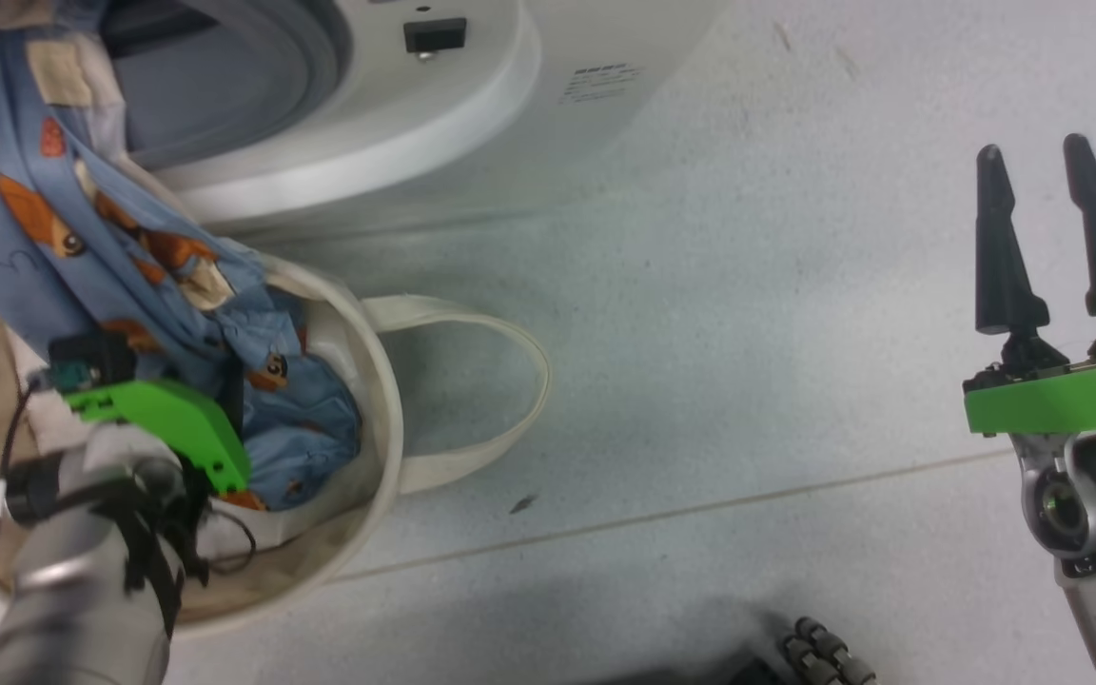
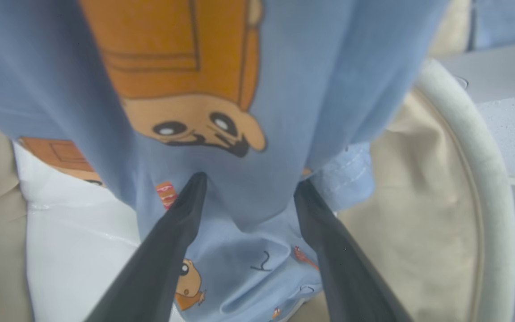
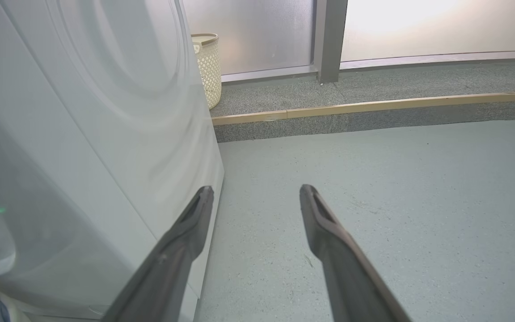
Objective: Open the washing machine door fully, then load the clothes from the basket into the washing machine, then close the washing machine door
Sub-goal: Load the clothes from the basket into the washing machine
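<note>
The light blue clothes (image 1: 53, 228) hang in a long fold from the upper left, by the washing machine's grey-rimmed opening (image 1: 253, 86), down into the cream basket (image 1: 386, 409). My left gripper (image 2: 248, 183) is inside the basket, open, with the blue fabric (image 2: 248, 147) draped between its spread fingers. In the head view only its green mount (image 1: 167, 428) shows, and the cloth hides the fingers. My right gripper (image 1: 1033, 152) is open and empty above the bare floor, right of the washing machine (image 3: 105, 156). The washing machine door is out of view.
A plain white cloth (image 2: 74, 232) lies in the basket under the blue fabric. One loop handle (image 1: 510, 381) lies on the floor. Past the machine stand a perforated cream hamper (image 3: 206, 67) and a raised step with a wooden edge (image 3: 373, 107).
</note>
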Robot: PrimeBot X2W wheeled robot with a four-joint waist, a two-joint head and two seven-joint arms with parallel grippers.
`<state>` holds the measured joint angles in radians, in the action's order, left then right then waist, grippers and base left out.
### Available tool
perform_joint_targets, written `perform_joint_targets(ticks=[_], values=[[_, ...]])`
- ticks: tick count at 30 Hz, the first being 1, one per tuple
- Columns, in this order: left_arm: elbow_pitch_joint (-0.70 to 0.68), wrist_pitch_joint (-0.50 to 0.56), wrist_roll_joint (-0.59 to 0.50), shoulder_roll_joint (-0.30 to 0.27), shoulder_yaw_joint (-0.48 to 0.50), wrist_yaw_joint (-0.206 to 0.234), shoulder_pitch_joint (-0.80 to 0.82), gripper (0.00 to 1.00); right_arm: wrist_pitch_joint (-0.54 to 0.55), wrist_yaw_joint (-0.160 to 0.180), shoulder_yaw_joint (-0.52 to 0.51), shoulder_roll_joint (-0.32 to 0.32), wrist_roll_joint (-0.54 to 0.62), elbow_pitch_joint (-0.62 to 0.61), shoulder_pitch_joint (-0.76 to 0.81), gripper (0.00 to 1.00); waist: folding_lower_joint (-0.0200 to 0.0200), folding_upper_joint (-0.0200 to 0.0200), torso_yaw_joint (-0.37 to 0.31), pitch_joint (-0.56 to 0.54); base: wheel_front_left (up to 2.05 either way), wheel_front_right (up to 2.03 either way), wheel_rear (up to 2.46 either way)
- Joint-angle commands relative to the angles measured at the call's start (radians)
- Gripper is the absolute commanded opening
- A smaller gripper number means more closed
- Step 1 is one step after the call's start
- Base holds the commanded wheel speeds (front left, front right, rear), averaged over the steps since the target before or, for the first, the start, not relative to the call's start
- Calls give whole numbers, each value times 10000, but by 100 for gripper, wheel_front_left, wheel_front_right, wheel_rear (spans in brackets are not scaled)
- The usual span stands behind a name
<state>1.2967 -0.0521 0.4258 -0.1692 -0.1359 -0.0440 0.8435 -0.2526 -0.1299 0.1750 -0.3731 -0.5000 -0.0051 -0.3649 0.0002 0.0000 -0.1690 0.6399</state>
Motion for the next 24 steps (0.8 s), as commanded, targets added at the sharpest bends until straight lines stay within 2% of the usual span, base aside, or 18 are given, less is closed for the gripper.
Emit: perform_joint_targets(ticks=[1,10,11,12,13,24], values=[[-70,-100,27,-435,227,56,88,100,-92,-8,-3,-159,77,-344,144,100,-2,0,-37,231,0,0,0],[-63,-542,265,-507,373,309,598,98,-92,-8,-274,-186,164,-515,243,100,-2,0,-106,550,0,0,0],[-63,-643,282,-510,382,334,606,39,-92,-8,-295,-186,170,-518,254,100,-2,0,-108,544,0,0,0],[-63,-749,289,-513,378,337,606,4,-92,-8,-313,-185,175,-517,261,100,-2,0,-106,525,0,0,0],[-62,-866,297,-518,374,321,603,0,-92,-8,-322,-181,177,-515,266,100,-2,0,-105,495,0,0,0],[-191,-2037,436,-569,480,59,299,0,-92,-8,-130,-103,59,-276,222,100,-2,0,204,-271,0,0,0]])
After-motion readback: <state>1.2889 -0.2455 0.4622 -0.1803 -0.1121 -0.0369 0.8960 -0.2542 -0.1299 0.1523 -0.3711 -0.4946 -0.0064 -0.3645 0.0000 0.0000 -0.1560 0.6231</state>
